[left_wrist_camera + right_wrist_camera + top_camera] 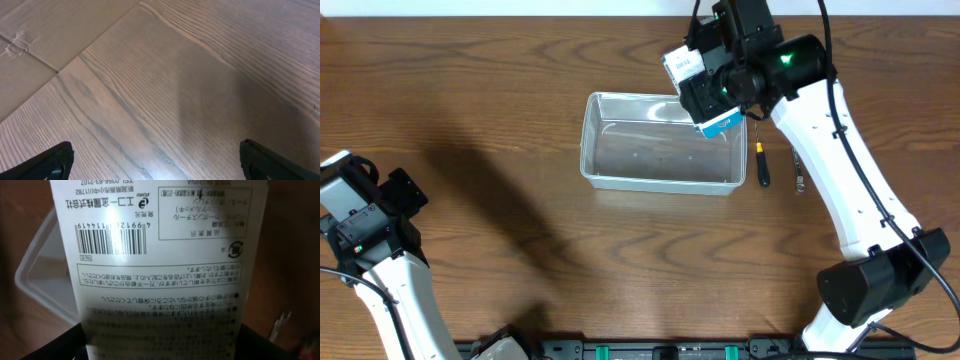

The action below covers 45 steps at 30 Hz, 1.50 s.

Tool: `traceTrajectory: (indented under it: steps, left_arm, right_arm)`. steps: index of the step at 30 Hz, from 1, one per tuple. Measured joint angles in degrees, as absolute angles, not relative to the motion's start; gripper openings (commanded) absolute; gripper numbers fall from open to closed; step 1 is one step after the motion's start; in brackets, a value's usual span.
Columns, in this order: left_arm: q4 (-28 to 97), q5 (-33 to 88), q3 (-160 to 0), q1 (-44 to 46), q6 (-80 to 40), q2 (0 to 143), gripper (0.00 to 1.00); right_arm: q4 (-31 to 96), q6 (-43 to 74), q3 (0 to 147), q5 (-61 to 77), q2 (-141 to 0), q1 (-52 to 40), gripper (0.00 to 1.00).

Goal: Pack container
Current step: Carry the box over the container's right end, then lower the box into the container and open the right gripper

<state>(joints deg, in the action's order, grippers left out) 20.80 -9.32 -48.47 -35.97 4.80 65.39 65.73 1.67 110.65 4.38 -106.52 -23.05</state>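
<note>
My left gripper (160, 167) is nearest, high over the wood table (165, 75), fingers spread wide, holding nothing. Mid-table sits the container (665, 184), a clear plastic bin, upright. Just off its right side lies a black-handled screwdriver (761, 165), with a small metal tool (799, 172) beside that. Farthest out, my right gripper (712, 92) is clamped on a white box (160, 255) with blue print, tilted, at the container's far right corner; touching the rim or not, can't tell
</note>
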Motion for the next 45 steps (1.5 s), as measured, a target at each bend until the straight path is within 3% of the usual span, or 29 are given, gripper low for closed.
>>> traceTrajectory:
  steps: [13, 21, 26, 29, 32, 41, 45]
  left_arm:
    - [20.82, -9.30, -48.47, -35.97, 4.80, 65.39, 0.98]
    - [20.82, -9.28, -48.47, -35.97, 4.80, 65.39, 0.98]
    - [20.82, -9.30, -48.47, -35.97, 4.80, 65.39, 0.98]
    - [20.82, -9.30, -48.47, -35.97, 4.80, 65.39, 0.98]
    - [20.82, -9.28, -48.47, -35.97, 4.80, 65.39, 0.98]
    - [20.82, -9.30, -48.47, -35.97, 4.80, 65.39, 0.98]
    - [20.82, -9.30, -48.47, -35.97, 4.80, 65.39, 0.98]
  right_arm:
    - [56.45, 18.09, 89.56, 2.87, -108.77, -24.99, 0.21]
    - [52.12, 25.45, 86.15, 0.51, -108.97, -25.10, 0.22]
    - [52.58, 28.53, 85.38, -2.02, -108.97, -25.08, 0.28]
    - [52.69, 29.28, 85.06, -2.81, -108.97, -25.08, 0.46]
    - [52.69, 29.61, 84.95, -3.31, -108.97, -25.08, 0.57]
    - [51.31, 29.76, 85.08, -3.55, -108.90, -25.08, 0.64]
    - [51.81, 29.85, 85.80, -3.68, -107.74, -25.08, 0.62]
